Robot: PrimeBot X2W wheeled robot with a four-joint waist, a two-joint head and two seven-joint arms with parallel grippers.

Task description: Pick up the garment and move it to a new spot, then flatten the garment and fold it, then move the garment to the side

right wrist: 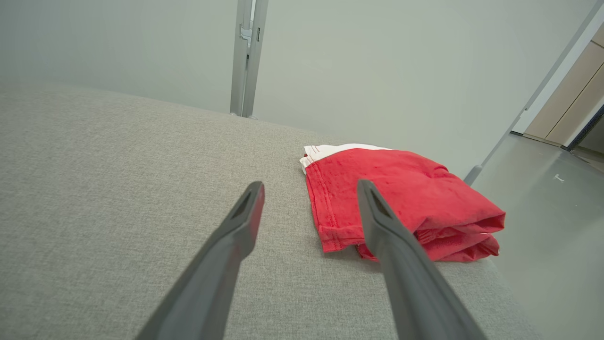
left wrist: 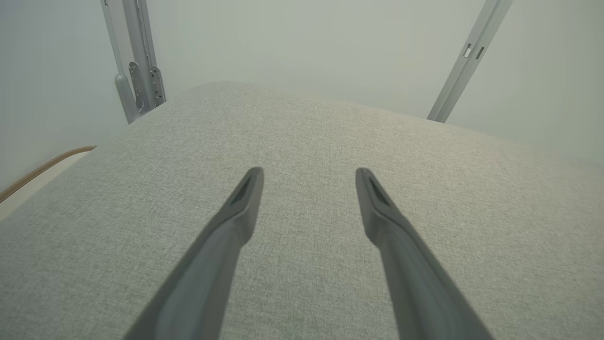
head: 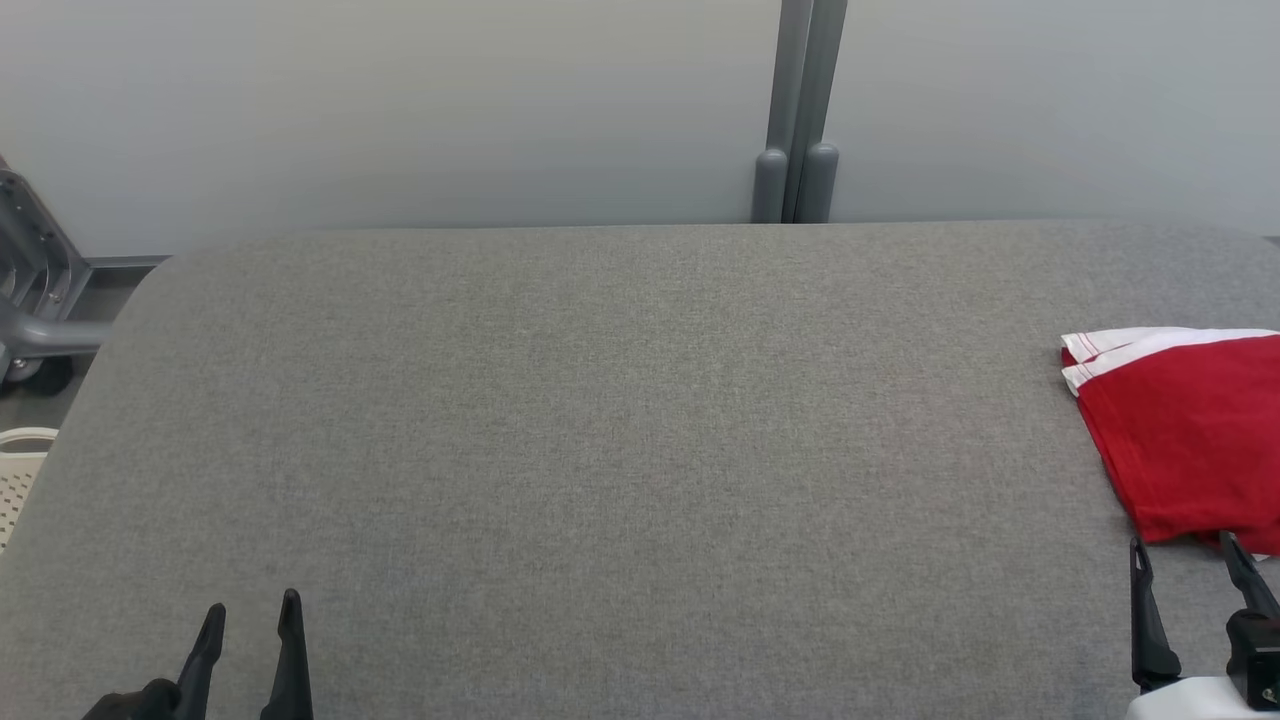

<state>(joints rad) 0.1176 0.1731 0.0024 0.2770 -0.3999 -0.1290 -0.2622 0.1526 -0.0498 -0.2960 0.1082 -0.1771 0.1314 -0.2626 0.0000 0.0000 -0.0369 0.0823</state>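
Note:
The garment point(head: 1190, 430) is red with white trim, folded into a compact stack at the right edge of the grey fabric table point(head: 600, 420). In the right wrist view the garment point(right wrist: 415, 193) lies just beyond the fingertips, near the table's right rim. My right gripper point(head: 1185, 545) is open, hovering just in front of the garment with nothing between its fingers; in its own view the right gripper point(right wrist: 309, 186) points at the fold's near left corner. My left gripper point(head: 252, 602) stands open at the lower left, far from the garment; its own view has the left gripper point(left wrist: 309, 172) over bare cloth.
A grey partition wall with a vertical post point(head: 800, 110) runs behind the table. A grey metal frame point(head: 30, 300) and a pale basket point(head: 20, 470) stand off the table's left side. Beyond the right rim the floor point(right wrist: 542, 212) drops away.

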